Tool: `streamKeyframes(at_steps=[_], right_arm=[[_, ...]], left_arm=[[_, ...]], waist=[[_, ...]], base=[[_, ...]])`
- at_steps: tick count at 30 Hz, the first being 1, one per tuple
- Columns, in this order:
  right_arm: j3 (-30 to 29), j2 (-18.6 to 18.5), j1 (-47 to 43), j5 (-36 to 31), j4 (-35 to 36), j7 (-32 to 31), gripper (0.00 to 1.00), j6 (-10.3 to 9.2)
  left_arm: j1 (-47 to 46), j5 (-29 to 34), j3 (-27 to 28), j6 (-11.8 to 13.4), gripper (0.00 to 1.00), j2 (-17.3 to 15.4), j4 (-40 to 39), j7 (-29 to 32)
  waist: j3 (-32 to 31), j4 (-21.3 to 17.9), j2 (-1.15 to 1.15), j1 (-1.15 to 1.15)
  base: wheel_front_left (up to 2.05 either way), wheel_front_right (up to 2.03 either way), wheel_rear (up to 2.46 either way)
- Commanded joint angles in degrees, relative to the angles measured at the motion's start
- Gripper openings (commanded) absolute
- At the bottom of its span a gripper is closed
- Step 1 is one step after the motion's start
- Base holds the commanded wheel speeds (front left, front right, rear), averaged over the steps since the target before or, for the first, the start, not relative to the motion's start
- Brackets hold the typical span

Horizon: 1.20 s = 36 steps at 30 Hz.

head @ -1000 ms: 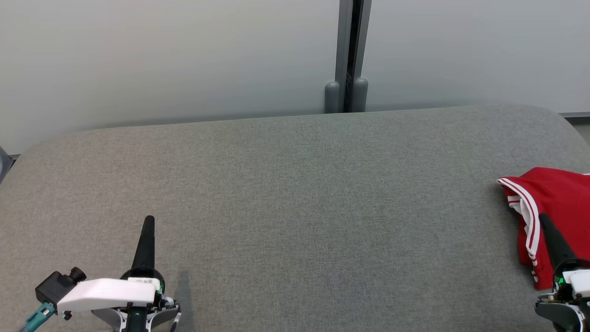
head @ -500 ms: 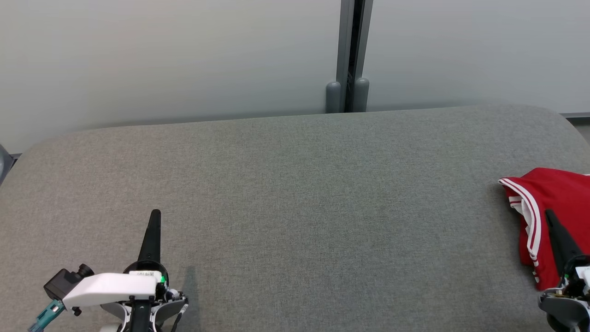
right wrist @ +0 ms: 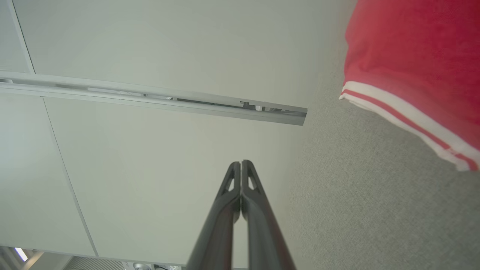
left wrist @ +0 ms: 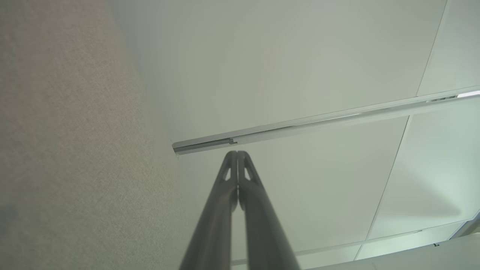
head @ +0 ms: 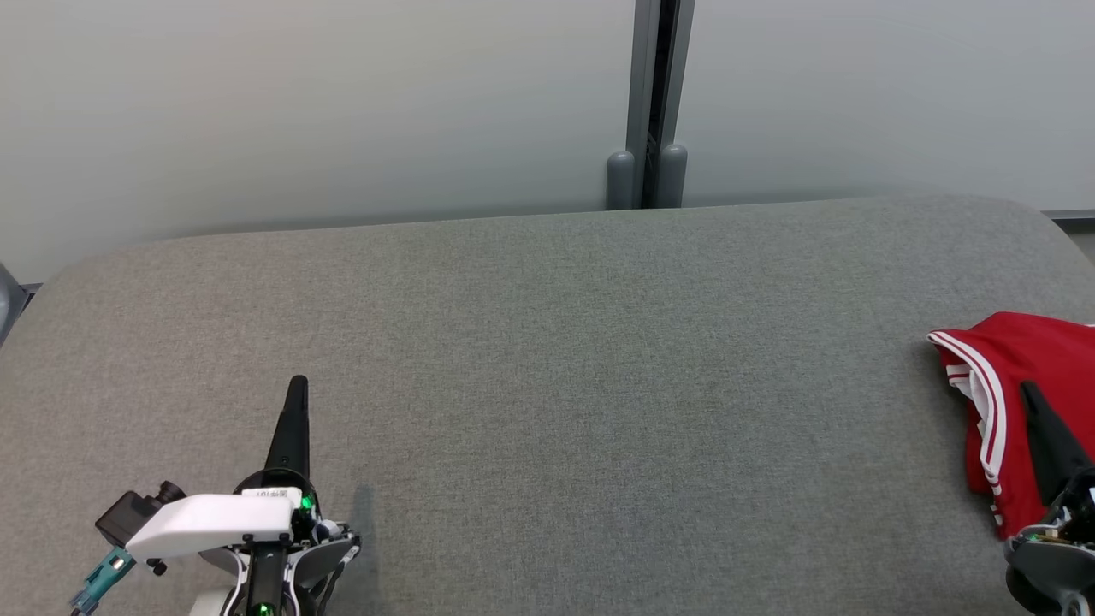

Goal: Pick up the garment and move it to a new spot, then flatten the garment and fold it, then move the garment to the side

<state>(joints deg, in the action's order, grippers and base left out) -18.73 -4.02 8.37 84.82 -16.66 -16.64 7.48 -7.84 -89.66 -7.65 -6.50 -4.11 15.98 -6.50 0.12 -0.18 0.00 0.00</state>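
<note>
A red garment (head: 1022, 359) with white stripes along its hem lies folded at the right edge of the grey padded table (head: 547, 359), partly cut off by the frame. In the right wrist view the red garment (right wrist: 408, 60) sits at the upper right. My right gripper (head: 1028, 391) is shut, its tip over the garment's left part, with nothing held between the fingers (right wrist: 240, 165). My left gripper (head: 297, 383) stands shut and empty at the lower left, far from the garment; its fingers (left wrist: 237, 154) point past the table's far edge.
A pale wall runs behind the table, with a grey vertical post (head: 654, 103) at its middle. The table's rounded corners show at far left and far right.
My left gripper has crept up and slightly right in the head view. The right gripper has slid a little right and higher. The garment lies as before.
</note>
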Motion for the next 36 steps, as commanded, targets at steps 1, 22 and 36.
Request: streamKeyframes(at_steps=[1,22,36], right_arm=[[-0.62,-0.15,0.81,1.55,-0.18,-0.56,0.0,0.02],[-1.92,0.05,1.67,5.99,-1.56,-1.96,0.0,0.02],[-2.01,0.12,1.69,5.84,-1.55,-2.01,0.0,0.02]], left_arm=[[-1.55,-1.26,0.06,-0.55,0.0,0.21,0.23,0.33],[-2.44,-4.85,-0.01,-1.17,0.0,1.31,1.1,0.71],[-2.43,-4.86,-0.02,-1.17,0.0,1.31,1.08,0.7]], waist=[[0.0,0.03,0.0,0.0],[0.02,0.18,0.0,0.0],[0.02,0.18,0.0,0.0]], base=[[0.0,0.0,0.0],[0.0,0.0,0.0],[0.0,0.0,0.0]])
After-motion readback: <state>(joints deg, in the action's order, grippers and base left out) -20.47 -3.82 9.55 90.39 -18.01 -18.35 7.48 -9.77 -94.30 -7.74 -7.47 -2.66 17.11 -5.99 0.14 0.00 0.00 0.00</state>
